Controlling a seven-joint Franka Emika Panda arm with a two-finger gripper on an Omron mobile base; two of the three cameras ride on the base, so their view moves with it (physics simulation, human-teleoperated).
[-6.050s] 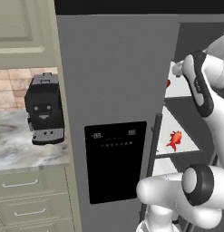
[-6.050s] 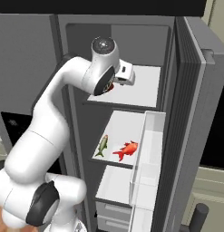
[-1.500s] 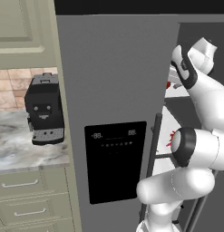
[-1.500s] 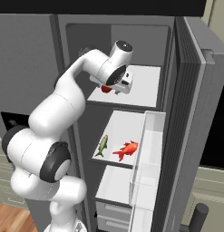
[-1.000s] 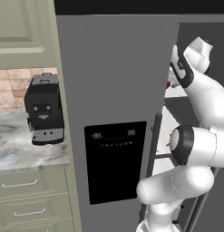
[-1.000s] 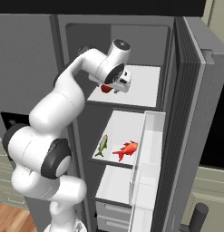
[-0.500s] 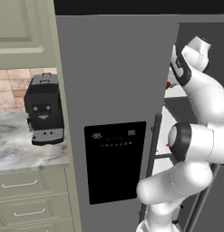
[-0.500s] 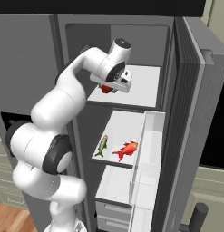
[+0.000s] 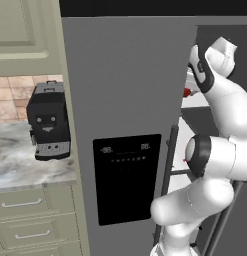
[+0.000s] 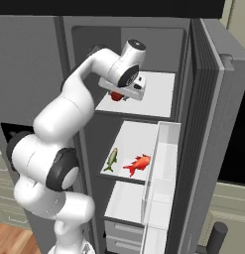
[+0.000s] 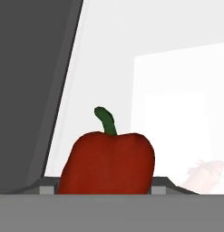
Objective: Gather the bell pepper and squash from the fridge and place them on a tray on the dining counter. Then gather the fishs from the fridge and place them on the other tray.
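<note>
The arm reaches into the open fridge (image 10: 203, 99) so that its claw (image 10: 125, 94) sits low over the upper shelf (image 10: 153, 92), clamped on the bell pepper (image 11: 107, 161), which stands upright with its stem up near the fridge's left inner wall (an easy pose to grip); two fish (image 10: 139, 162) lie one shelf below

Fridge (image 10: 203, 129) wall hems bell pepper (image 11: 106, 163) on one side; white shelf (image 10: 156, 94) beyond lies open.
</note>
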